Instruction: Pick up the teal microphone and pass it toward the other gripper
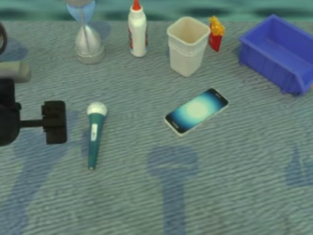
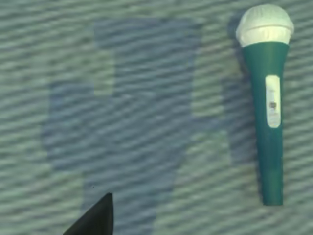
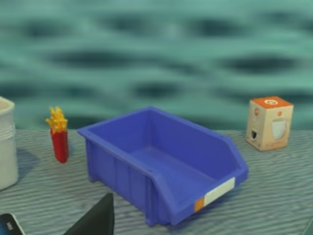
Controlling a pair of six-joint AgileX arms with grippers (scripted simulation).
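Observation:
The teal microphone [image 1: 94, 136] lies flat on the cloth at the left of the table. Its white mesh head [image 1: 97, 108] points toward the back and its handle tip toward the front. In the left wrist view the microphone [image 2: 270, 122] shows whole, white switch strip facing up. My left gripper [image 1: 55, 122] hovers just left of the microphone, apart from it and open, with nothing between its fingers. Only one of its fingers [image 2: 98, 219] shows in the wrist view. My right gripper [image 3: 161, 230], the other gripper, is outside the top view. One black finger [image 3: 98, 218] shows near the blue bin, and nothing is held.
Along the back stand an hourglass [image 1: 88, 34], a white glue bottle [image 1: 137, 29], a white cup [image 1: 187, 45], a fries toy [image 1: 215, 33] and a blue bin [image 1: 279, 54]. A smartphone [image 1: 196, 111] lies mid-table. A small carton [image 3: 269, 122] sits beyond the bin.

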